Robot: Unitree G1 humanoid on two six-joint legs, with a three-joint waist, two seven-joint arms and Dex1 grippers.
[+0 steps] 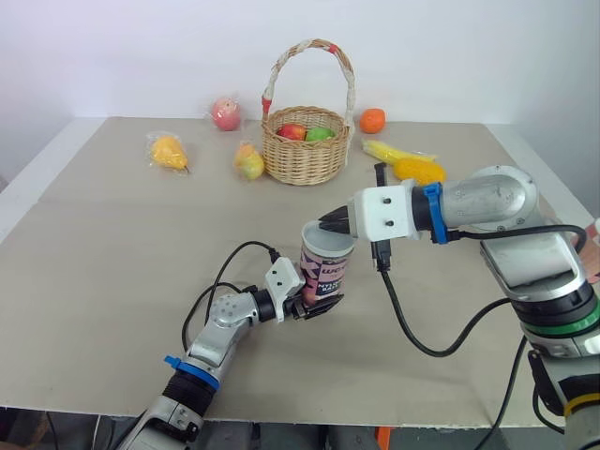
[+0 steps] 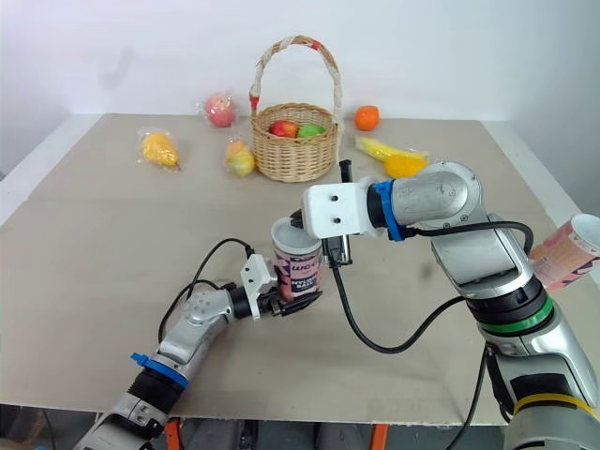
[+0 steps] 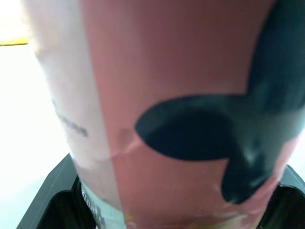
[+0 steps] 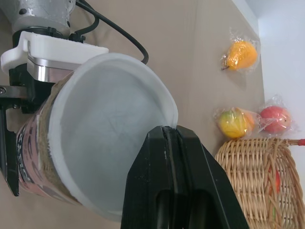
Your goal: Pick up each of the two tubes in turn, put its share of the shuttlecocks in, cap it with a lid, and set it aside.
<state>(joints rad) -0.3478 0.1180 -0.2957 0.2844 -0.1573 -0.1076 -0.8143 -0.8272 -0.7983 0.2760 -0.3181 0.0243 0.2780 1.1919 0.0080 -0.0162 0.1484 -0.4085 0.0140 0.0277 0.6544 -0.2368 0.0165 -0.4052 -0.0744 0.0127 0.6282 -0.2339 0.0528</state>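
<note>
left gripper (image 1: 319, 302) clamps tube (image 1: 325, 272), right gripper (image 1: 326, 223) closed at rim.

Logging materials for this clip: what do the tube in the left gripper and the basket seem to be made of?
Tube: probably cardboard, with a glossy pink printed outside that has a slight crease, and a matt white inside. Basket: woven wicker or rattan in a tan that looks unvarnished; the woven strands and plaited rim show clearly.

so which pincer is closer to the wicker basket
Right. The right pincer is at the top of the tube, toward the basket; the left pincer grips the tube lower down, farther off.
</note>
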